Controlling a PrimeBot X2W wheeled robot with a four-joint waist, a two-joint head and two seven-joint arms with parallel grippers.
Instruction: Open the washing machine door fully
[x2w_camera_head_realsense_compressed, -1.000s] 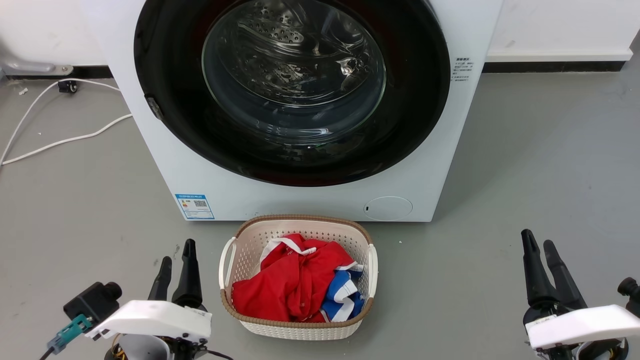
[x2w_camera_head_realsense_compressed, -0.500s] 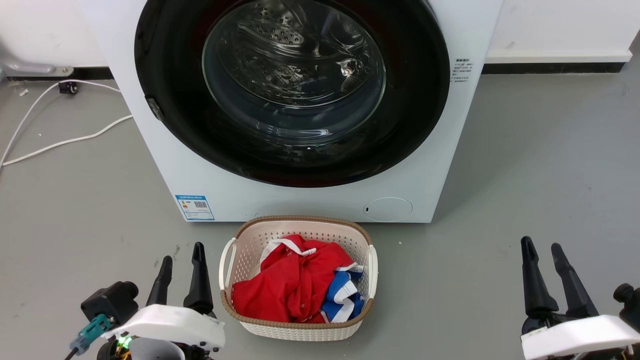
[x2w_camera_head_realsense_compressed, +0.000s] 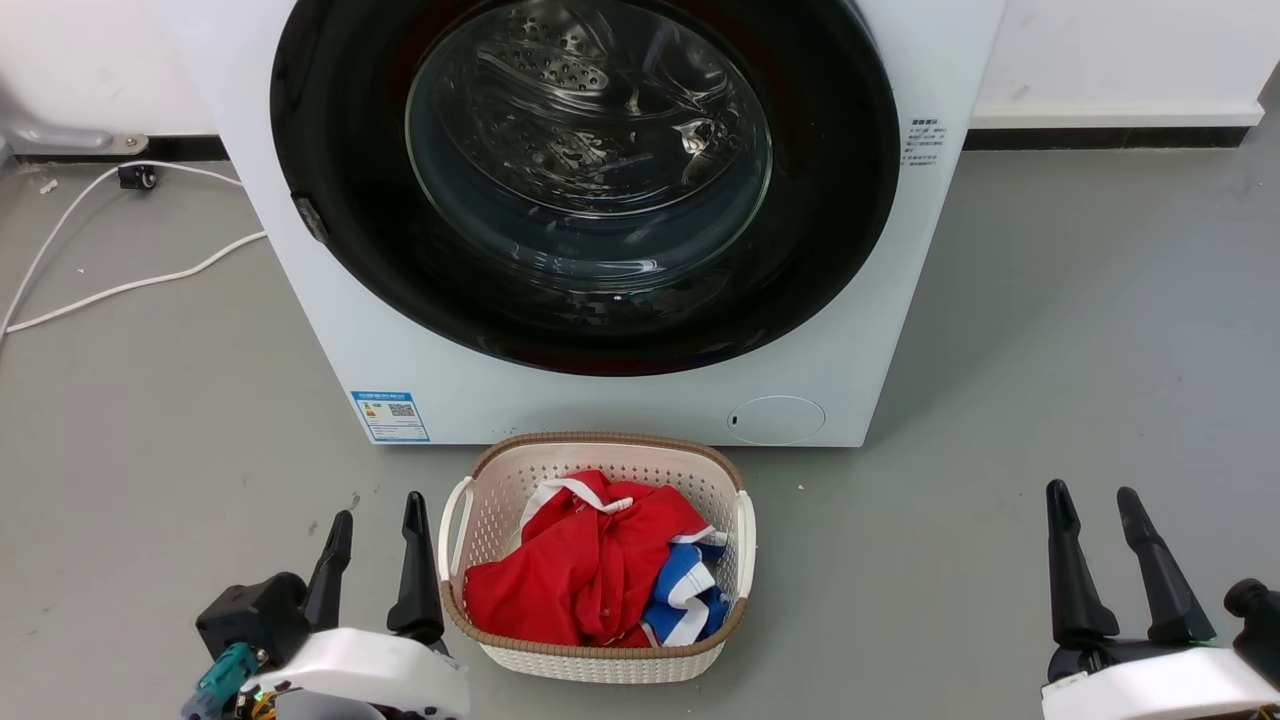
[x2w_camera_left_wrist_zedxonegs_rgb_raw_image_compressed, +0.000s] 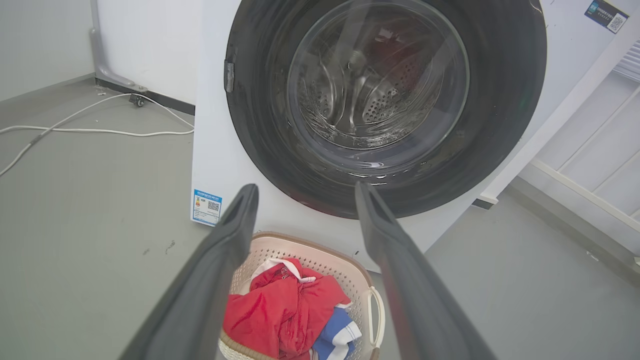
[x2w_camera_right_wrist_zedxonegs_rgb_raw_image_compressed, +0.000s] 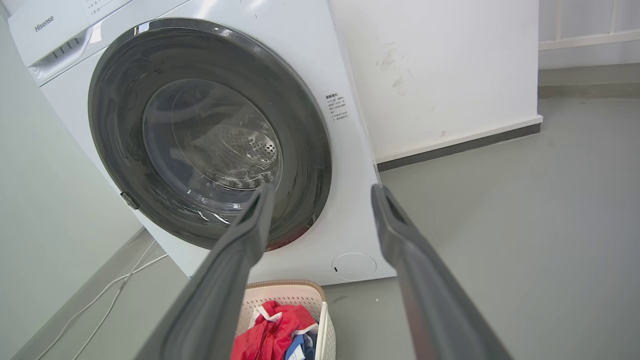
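Head view: washing machine (x2w_camera_head_realsense_compressed: 560, 400) sat top centre, cut by the upper edge. Washing machine door (x2w_camera_head_realsense_compressed: 590, 180) was shut, flat on the white front, with the steel drum (x2w_camera_head_realsense_compressed: 560, 60) visible through the glass. A small grey latch tab (x2w_camera_head_realsense_compressed: 310, 215) sat on the door's left rim. Blue label sticker (x2w_camera_head_realsense_compressed: 390, 413) was at the front panel's lower left, round service cap (x2w_camera_head_realsense_compressed: 776, 418) at its lower right.

Left gripper (x2w_camera_head_realsense_compressed: 378, 506) was at lower left, its 2 fingers spread and holding nothing, just left of the laundry basket (x2w_camera_head_realsense_compressed: 600, 655). Right gripper (x2w_camera_head_realsense_compressed: 1089, 489) was at lower right, likewise spread and empty, well apart from basket and machine. Both were well short of the door.

The basket stood on the grey floor (x2w_camera_head_realsense_compressed: 1050, 330) just below the machine front. It held red clothing (x2w_camera_head_realsense_compressed: 590, 570) and a blue-and-white piece (x2w_camera_head_realsense_compressed: 685, 590). A white cable (x2w_camera_head_realsense_compressed: 130, 282) ran along the left edge.

Left wrist view added a 2nd blue sticker (x2w_camera_left_wrist_zedxonegs_rgb_raw_image_compressed: 606, 15) on white at upper right, a white railing (x2w_camera_left_wrist_zedxonegs_rgb_raw_image_compressed: 580, 185) at right and a grey bracket (x2w_camera_left_wrist_zedxonegs_rgb_raw_image_compressed: 107, 75) at upper left. The door's lower rim sat between the 2 spread fingers (x2w_camera_left_wrist_zedxonegs_rgb_raw_image_compressed: 210, 280).

Right wrist view added the machine's top corner at upper left, with "Hisense" lettering (x2w_camera_right_wrist_zedxonegs_rgb_raw_image_compressed: 44, 23) and the detergent drawer (x2w_camera_right_wrist_zedxonegs_rgb_raw_image_compressed: 60, 47). It also showed a scuffed white wall (x2w_camera_right_wrist_zedxonegs_rgb_raw_image_compressed: 450, 65) with dark skirting (x2w_camera_right_wrist_zedxonegs_rgb_raw_image_compressed: 460, 145) at right. Seen at an angle, the door lay flat against the panel.
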